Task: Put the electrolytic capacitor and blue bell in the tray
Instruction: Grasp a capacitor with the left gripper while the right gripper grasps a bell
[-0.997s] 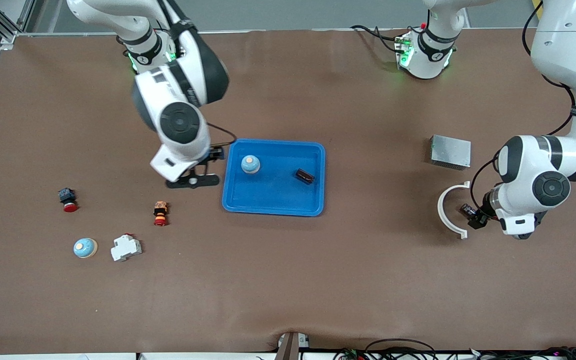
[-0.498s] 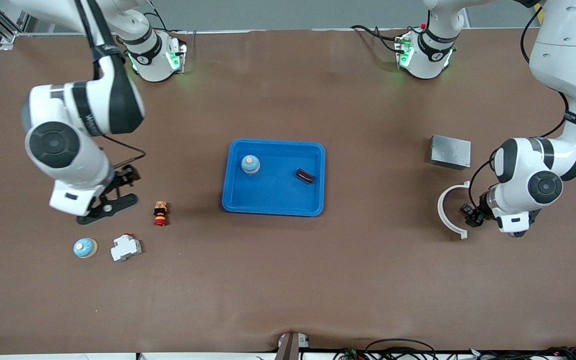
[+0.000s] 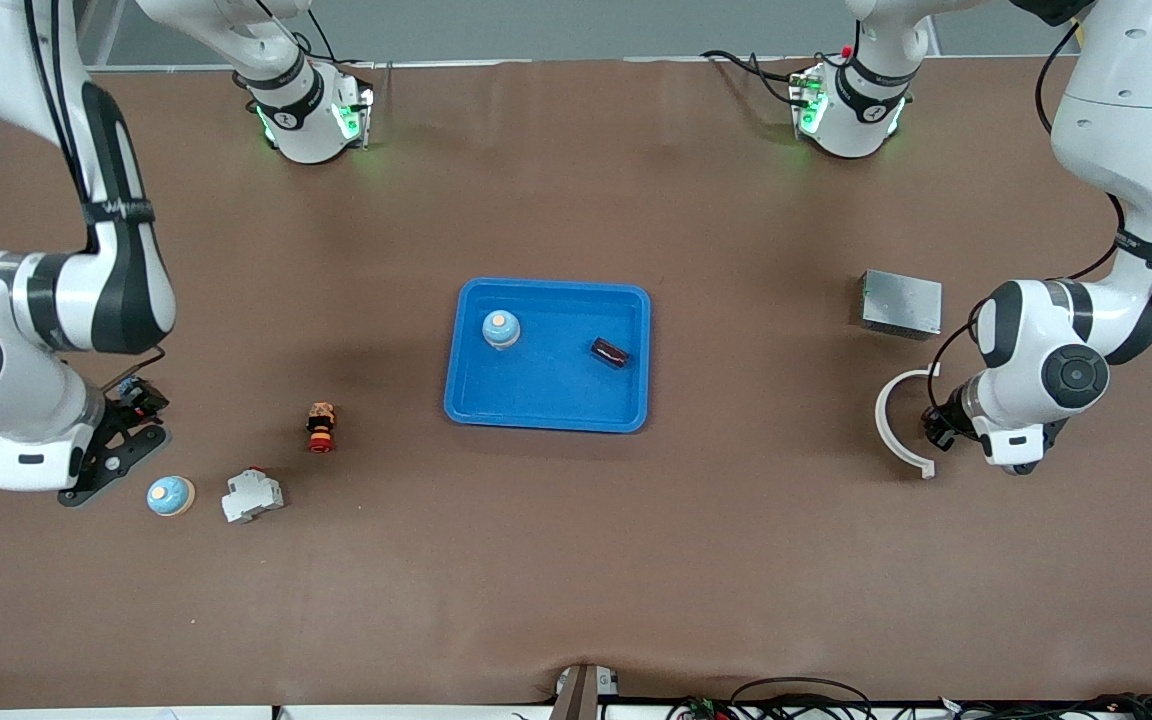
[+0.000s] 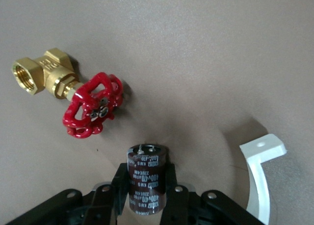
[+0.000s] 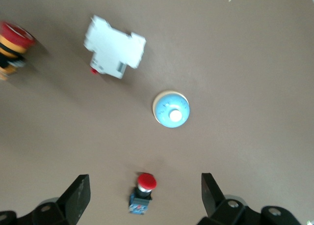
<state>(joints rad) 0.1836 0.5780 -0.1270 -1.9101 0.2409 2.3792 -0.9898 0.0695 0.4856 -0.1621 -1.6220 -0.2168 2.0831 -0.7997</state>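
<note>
We saw a brown worktop (image 3: 576, 560) carrying a blue tray (image 3: 548, 413) at its middle, a grey metal box (image 3: 900, 304) and white curved bracket (image 3: 898, 420) toward the left arm's end, and a blue bell (image 3: 171, 495), white breaker (image 3: 252, 496) and red-capped button (image 3: 320, 427) toward the right arm's end.

Both arms are glossy white with rounded shells, black bands at the joints and dark round caps on the joint housings. Their white bases glow with green lights, and thin black cables trail along the links and loop down near the wrists. The left gripper (image 4: 146, 205) and right gripper (image 5: 144, 198) have matte black fingers fixed with small silver screws.
</note>
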